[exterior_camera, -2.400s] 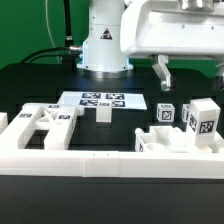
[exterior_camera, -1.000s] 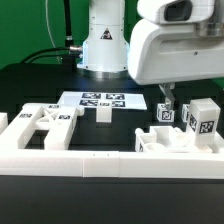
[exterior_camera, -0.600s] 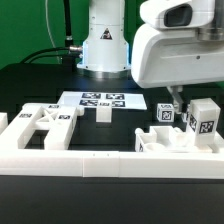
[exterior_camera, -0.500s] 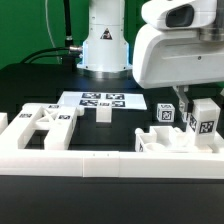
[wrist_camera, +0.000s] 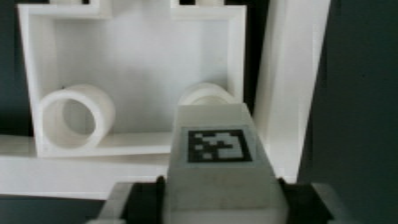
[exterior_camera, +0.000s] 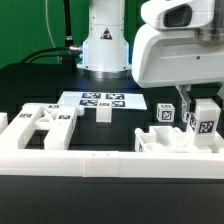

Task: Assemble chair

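Note:
My gripper is low at the exterior view's right, with its fingers on either side of a tall white chair part with a marker tag. In the wrist view the gripper has its dark fingers pressed against both sides of that tagged part, with no gap showing. A second tagged white block stands just to the left of it. A white frame-shaped chair part lies at the front left. A small white post stands in the middle.
The marker board lies in front of the robot base. A long white rail runs along the front, with a white part at its right. In the wrist view, a white tray-like part with two round sockets lies beyond the held part.
The gripper has swung in from higher up, moved right and come down over the tall tagged part. Over the last half second it has hardly moved.

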`<state>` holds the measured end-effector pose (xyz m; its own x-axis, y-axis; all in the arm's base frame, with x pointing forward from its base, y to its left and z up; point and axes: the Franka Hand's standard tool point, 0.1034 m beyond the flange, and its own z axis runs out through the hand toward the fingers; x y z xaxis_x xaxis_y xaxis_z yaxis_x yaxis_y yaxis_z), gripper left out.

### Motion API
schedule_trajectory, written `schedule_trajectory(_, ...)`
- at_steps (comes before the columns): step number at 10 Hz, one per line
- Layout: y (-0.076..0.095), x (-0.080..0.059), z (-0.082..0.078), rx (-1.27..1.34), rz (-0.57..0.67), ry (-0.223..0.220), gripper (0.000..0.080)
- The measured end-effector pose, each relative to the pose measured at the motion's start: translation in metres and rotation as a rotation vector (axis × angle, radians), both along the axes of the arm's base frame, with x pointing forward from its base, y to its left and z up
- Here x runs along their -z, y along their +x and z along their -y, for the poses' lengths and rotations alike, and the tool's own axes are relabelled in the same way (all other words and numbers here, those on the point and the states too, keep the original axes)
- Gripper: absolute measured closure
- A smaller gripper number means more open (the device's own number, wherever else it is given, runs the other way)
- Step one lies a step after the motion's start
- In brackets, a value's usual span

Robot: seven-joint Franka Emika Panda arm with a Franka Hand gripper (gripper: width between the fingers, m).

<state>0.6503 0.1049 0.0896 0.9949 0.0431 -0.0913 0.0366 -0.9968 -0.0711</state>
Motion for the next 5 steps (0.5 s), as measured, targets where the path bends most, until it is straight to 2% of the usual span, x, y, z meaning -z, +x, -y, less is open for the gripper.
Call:
schedule_trajectory(2, -0.0094, -0.0003, 0.0008, 0.232, 0.011, -0.015, 0.0514)
schedule_trajectory(5, -0.0104, 0.0012, -0.0016, 0.558, 0.035, -0.014, 0.0514)
